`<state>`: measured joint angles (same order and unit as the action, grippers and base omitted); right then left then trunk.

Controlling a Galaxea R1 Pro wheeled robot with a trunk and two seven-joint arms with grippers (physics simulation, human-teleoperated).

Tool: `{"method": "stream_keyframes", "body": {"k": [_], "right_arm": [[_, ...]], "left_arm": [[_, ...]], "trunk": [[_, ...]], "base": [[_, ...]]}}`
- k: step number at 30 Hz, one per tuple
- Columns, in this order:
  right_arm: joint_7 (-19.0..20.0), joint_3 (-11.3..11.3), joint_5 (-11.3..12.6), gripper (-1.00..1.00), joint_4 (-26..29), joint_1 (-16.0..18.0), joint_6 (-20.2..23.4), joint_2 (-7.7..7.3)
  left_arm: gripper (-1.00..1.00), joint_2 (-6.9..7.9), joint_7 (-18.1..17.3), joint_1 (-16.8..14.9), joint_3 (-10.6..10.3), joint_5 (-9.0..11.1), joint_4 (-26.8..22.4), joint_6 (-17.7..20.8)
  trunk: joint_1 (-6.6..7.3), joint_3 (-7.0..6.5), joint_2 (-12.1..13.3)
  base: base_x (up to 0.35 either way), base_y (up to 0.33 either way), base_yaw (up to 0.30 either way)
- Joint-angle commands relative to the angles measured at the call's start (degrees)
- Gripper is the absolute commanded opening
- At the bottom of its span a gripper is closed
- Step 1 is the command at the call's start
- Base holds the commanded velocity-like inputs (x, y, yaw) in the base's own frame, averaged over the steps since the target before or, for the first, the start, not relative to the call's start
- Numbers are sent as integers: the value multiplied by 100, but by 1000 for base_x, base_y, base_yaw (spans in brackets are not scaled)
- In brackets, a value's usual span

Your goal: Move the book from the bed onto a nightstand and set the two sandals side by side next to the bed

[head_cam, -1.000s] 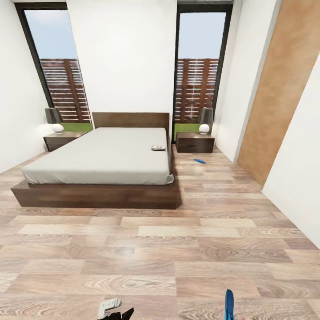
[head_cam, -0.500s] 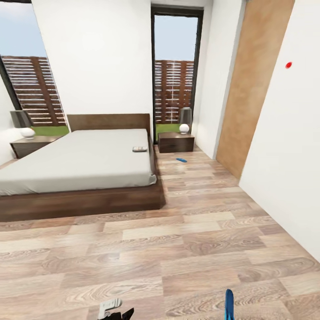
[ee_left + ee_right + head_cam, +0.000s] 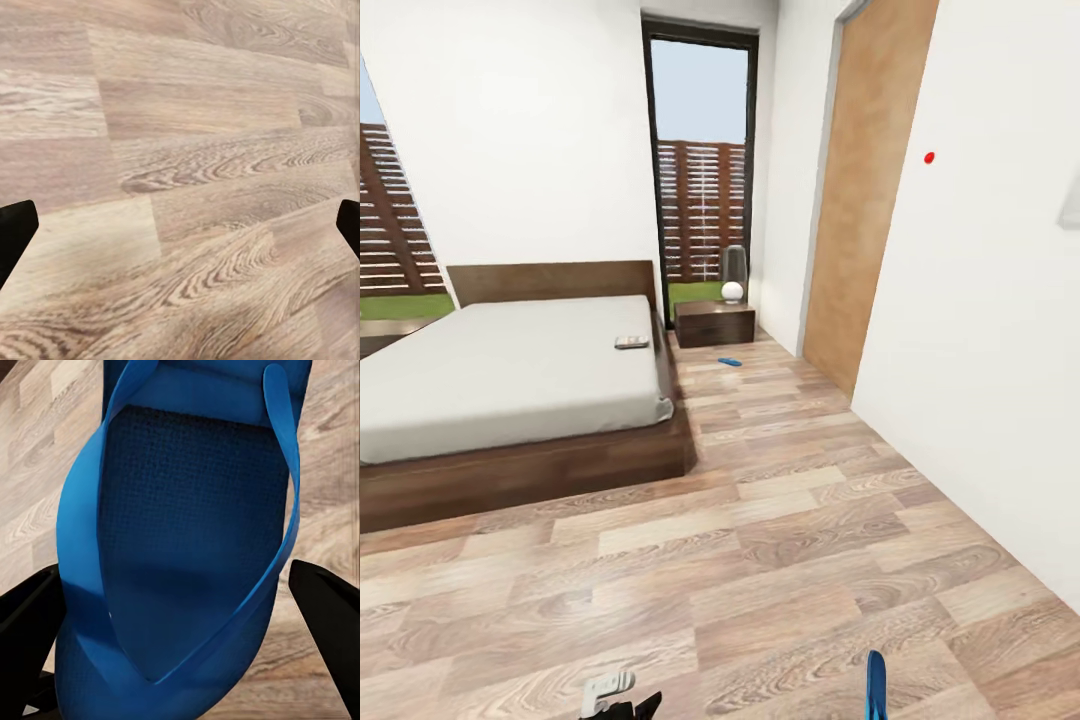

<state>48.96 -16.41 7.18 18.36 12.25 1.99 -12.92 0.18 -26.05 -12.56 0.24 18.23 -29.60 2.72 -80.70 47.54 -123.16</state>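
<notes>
The bed (image 3: 510,375), pale mattress on a dark wooden frame, stands at the left of the head view. The book (image 3: 631,342) lies on the mattress near its far right edge. Beyond the bed's far right corner is a nightstand (image 3: 715,323). One blue sandal (image 3: 730,361) lies on the floor in front of that nightstand. The other sandal (image 3: 187,532) is held in my right gripper (image 3: 180,622), which is shut on it; its tip (image 3: 876,685) shows at the bottom of the head view. My left gripper (image 3: 180,232) hangs open over bare planks, low in the head view (image 3: 615,698).
A grey lamp (image 3: 733,272) stands on the nightstand before a tall dark-framed window (image 3: 700,170). A light wooden door (image 3: 865,200) and a white wall (image 3: 990,330) run along the right. A wide strip of plank floor (image 3: 780,480) lies between the bed and that wall.
The head view has swung to the right, so the bed, nightstand and floor sandal now sit further left in the picture. Both arms keep their pose, and the right gripper still holds the sandal.
</notes>
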Motion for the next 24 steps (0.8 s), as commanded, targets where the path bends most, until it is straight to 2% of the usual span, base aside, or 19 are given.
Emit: {"method": "stream_keyframes", "body": {"k": [1,24], "right_arm": [[26,-12,29,-100,-8,5,21,0],[30,-4,32,-100,-7,5,21,0]], "left_arm": [[100,1,-23,-1,2,49,-2,28],[100,-4,-23,-1,2,49,-2,28]], "trunk": [[1,1,-2],[1,-44,-2]], "base": [[0,0,-280],[0,0,-262]]}}
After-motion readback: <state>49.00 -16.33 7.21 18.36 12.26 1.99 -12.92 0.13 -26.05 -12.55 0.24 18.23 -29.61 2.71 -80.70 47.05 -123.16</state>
